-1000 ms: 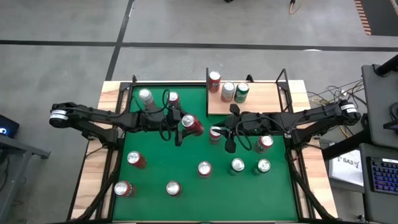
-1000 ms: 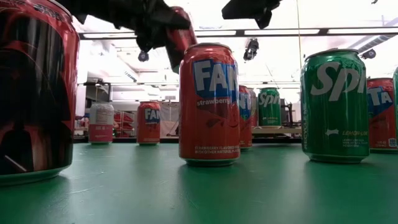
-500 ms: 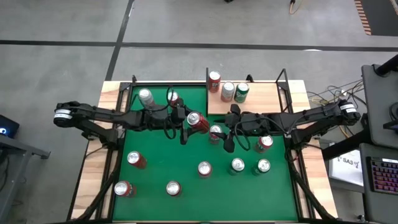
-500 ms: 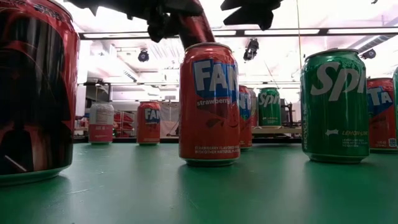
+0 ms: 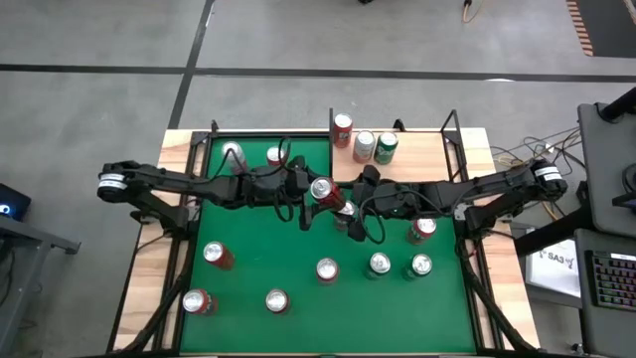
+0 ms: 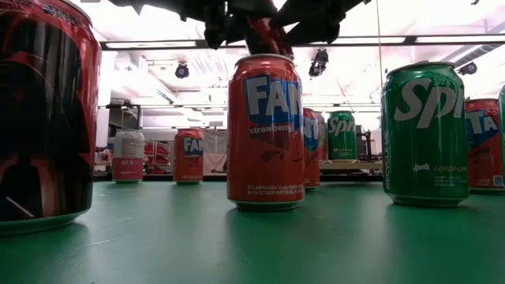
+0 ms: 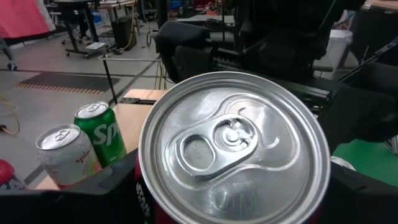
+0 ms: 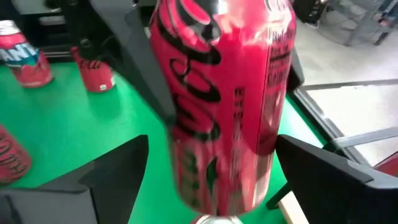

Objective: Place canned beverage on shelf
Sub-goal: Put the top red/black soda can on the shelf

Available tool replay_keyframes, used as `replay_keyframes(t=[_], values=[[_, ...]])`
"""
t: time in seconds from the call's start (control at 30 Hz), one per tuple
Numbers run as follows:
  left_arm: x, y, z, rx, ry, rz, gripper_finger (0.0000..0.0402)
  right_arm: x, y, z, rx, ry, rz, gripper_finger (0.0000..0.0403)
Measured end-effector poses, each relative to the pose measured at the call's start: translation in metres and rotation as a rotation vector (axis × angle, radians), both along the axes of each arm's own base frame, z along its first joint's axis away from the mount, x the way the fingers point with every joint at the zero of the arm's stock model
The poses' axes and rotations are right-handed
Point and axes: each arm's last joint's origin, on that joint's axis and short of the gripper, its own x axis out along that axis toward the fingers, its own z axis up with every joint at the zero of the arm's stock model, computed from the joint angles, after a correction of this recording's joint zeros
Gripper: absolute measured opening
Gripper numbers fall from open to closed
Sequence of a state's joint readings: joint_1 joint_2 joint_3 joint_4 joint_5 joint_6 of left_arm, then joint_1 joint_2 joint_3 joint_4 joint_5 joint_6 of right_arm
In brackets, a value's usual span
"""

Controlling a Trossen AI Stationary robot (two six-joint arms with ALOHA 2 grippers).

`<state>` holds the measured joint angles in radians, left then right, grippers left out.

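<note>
Frame centre, high view: left gripper (image 5: 310, 192) clamped on a red cola can (image 5: 323, 191), held tilted above the green tabletop (image 5: 258, 254). Right gripper (image 5: 345, 214) meets it from the right, fingers (image 8: 112, 171) spread wide on either side of the can (image 8: 224, 106), no contact visible. Shelf (image 5: 422, 159) sits upper right of centre, carrying three upright cans: red (image 5: 343, 127), silver (image 5: 365, 144), green (image 5: 387, 146). More cans stand on the green.
</note>
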<state>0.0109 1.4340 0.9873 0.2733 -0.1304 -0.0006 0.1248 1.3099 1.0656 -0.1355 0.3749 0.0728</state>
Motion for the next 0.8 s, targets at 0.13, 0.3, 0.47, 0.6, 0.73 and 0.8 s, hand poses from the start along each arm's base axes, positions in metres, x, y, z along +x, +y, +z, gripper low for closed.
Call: replay_keyframes(t=[0.13,0.3,0.47,0.6,0.73,0.8], values=[[0.003,-0.001,-0.001,-0.001,0.000,-0.004,0.0285,0.008,-0.001,-0.004,-0.031,0.027,0.007,0.0346],[0.003,-0.001,-0.001,-0.001,-0.002,-0.009,0.0287,0.014,-0.005,-0.005,-0.037,0.034,-0.003,0.0323],[0.003,-0.002,0.001,-0.002,-0.017,-0.016,0.0325,0.014,-0.007,-0.005,-0.038,0.038,-0.021,0.0281],[0.002,-0.002,0.005,0.008,-0.035,-0.018,0.0354,0.013,-0.009,-0.008,-0.038,0.059,-0.029,0.0281],[-0.001,-0.001,0.008,0.026,-0.035,-0.019,0.0359,0.009,-0.012,-0.004,-0.026,0.055,-0.052,0.0281],[-0.004,-0.001,0.012,0.041,-0.044,-0.015,0.0358,0.005,-0.014,-0.003,-0.028,0.046,-0.069,0.0281]])
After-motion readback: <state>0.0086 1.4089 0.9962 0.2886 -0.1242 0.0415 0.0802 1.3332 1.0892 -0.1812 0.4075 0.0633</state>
